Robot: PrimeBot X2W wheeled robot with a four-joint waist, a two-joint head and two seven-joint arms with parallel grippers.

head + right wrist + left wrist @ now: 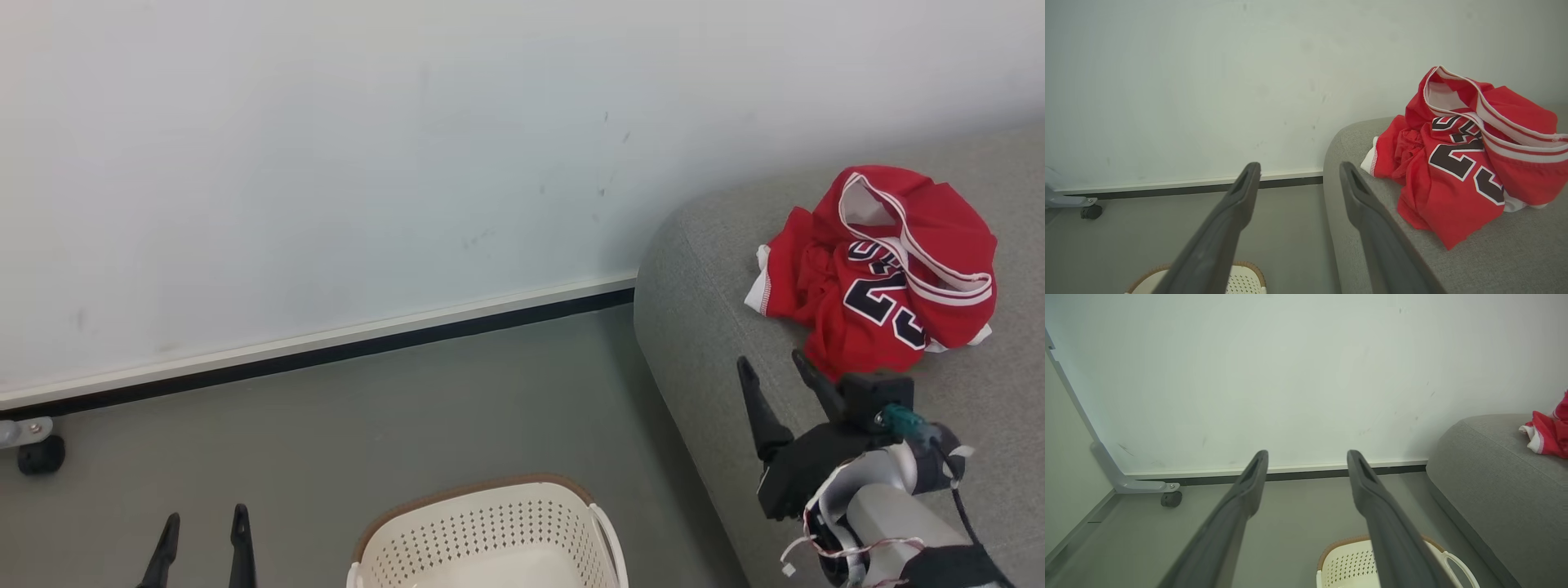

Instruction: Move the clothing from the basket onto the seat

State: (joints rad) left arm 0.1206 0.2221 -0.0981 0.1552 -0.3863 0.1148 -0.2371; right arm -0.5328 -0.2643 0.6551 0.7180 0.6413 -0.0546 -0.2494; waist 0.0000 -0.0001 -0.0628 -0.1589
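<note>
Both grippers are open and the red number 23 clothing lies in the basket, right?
Not quite: the clothing lies on the grey seat, not in the basket, as the head view shows. The left gripper and right gripper are indeed open.

Left tool (206, 516), right tool (770, 359), both agape

Bright, even indoor light, soft & from above; no glare on the pale matt wall (326, 163). Only a faint shadow on the grey floor (408, 408) by the big grey woven-fabric sofa (702, 327). Head view sharp. Wrist views: wide-angle stretch twd edges, near dark jaws slightly soft, red shiny garments (1453, 171) crisp.
</note>
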